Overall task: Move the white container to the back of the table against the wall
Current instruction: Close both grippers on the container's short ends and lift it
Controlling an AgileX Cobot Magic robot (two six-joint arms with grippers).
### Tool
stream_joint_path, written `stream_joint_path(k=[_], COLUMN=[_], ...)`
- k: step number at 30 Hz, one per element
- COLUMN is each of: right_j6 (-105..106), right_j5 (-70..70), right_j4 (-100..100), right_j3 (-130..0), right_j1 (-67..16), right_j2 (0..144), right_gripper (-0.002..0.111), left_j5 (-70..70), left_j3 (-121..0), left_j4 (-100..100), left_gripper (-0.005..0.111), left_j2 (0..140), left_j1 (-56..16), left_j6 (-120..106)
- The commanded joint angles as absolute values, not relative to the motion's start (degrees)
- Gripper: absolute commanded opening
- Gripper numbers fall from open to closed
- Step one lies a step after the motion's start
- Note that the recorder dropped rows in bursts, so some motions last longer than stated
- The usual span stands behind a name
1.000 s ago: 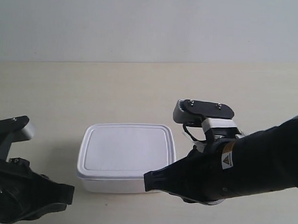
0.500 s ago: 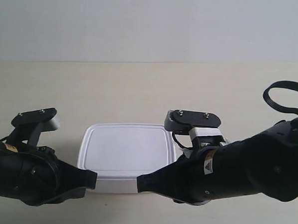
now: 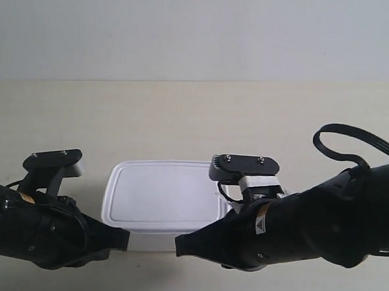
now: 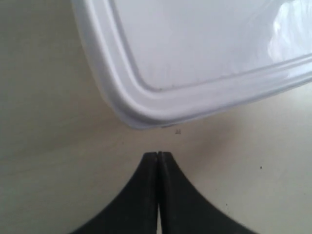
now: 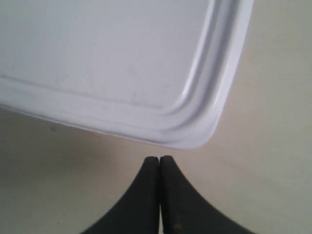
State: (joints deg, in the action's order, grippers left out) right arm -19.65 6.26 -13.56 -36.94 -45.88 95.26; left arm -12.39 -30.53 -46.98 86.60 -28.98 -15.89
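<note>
The white container point(image 3: 162, 193) sits lid-on on the table point(image 3: 183, 119), well short of the wall point(image 3: 187, 34). My left gripper point(image 4: 157, 154) is shut and empty, its tips a short gap from one rounded front corner of the container point(image 4: 195, 48). My right gripper point(image 5: 159, 158) is also shut and empty, just off the other front corner of the container point(image 5: 107, 58). In the exterior view the left gripper point(image 3: 124, 238) and the right gripper point(image 3: 178, 244) point at each other along the box's near side, and the arms hide only the ends of its front wall.
Bare beige tabletop point(image 3: 85, 120) stretches from the container back to the wall. A black cable loop point(image 3: 341, 143) rises from the arm at the exterior view's right. Tiny dark specks point(image 4: 178, 130) mark the table near the box.
Both arms have swung inward along the container's near side, so their shut tips now face each other closely. The container has not moved.
</note>
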Motion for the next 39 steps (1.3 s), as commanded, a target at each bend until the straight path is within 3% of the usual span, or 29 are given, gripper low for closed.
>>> stream_joint_path(k=[1, 15, 20, 26, 39], right_j6=[-19.5, -19.7, -19.5, -18.2, -16.9], right_j5=[2.9, -1.3, -1.5, 1.7, 0.0], right_j4=[-12.9, -13.5, -14.6, -14.5, -14.5], right_j3=[-37.0, -37.1, -37.1, -37.1, -37.1], right_j1=[-46.0, -46.0, -41.9, -41.3, -41.3], right_j2=[95.7, 96.9, 96.9, 96.9, 96.9], right_gripper=[0.000, 0.000, 0.000, 0.000, 0.000], left_j5=[-9.1, -5.7, -4.6, -9.1, -5.0], left_j3=[-30.8, -30.8, -31.9, -34.0, -33.5], left_j4=[-47.1, -47.1, -47.1, -47.1, -51.3], left_gripper=[0.000, 0.000, 0.000, 0.000, 0.000], left_j2=[86.7, 86.7, 87.0, 88.6, 90.2], left_j1=[-29.3, -29.3, -29.3, -29.4, -36.0], left_j6=[-16.3, -16.5, -17.9, -18.1, -17.3])
